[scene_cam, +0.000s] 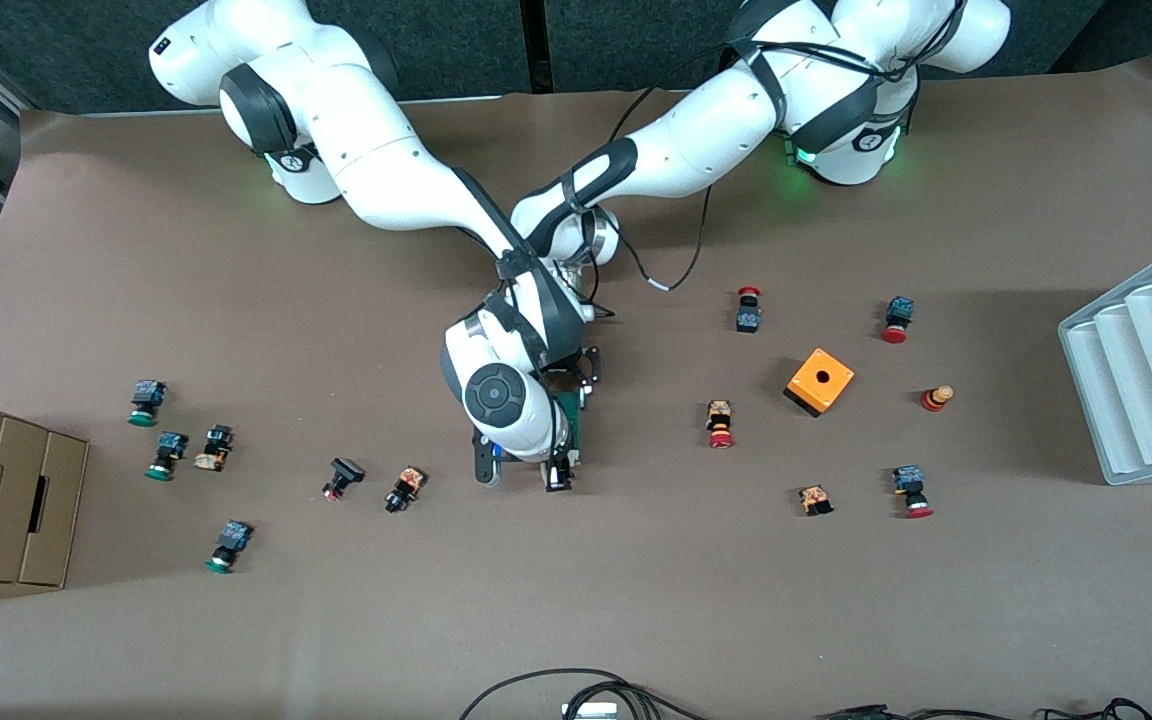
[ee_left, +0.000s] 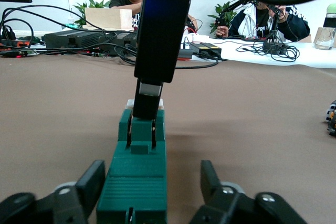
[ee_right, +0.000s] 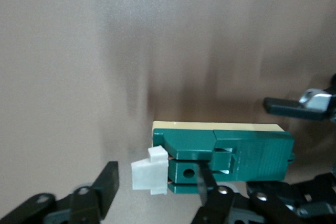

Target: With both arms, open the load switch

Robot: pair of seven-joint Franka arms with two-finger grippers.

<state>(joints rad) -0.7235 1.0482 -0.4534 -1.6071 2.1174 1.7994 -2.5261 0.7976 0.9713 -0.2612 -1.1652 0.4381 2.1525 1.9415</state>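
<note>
Front view gives you, starting at the right arm's end of the table (scene_cam: 636, 600), a beige cabinet and a scatter of green-capped push buttons (scene_cam: 166, 455). Near the middle both arms meet over the load switch (scene_cam: 573, 420). Toward the left arm's end you find the orange cube (scene_cam: 820, 380) among red-capped push buttons (scene_cam: 720, 424), and then the grey ribbed tray (scene_cam: 1146, 370).

The load switch lies flat on the table. Its long axis runs from the robots' bases toward the front camera, and its white tab (ee_right: 149, 176) is at the end nearer that camera. From the front you see only a narrow green strip of it, because the right arm's wrist covers the rest.

Left wrist view shows you the left gripper (ee_left: 151, 182) low over the table, astride the end of the switch that points to the bases. Its jaws are released. One finger sits just beside the green body and the other stands clear of it with bare table between. The near end of the block is cut off by the frame edge. The tab is mostly hidden by a dark finger of the other arm that comes down onto the block's top.

Right wrist view shows you the right gripper (ee_right: 156, 190) at the tab end. It is also unclenched: the tab sits between its fingers with a gap on one side, and the other finger crosses the green body. You cannot make out whether that finger presses on the block. A pale strip runs along one long edge of the switch.
</note>
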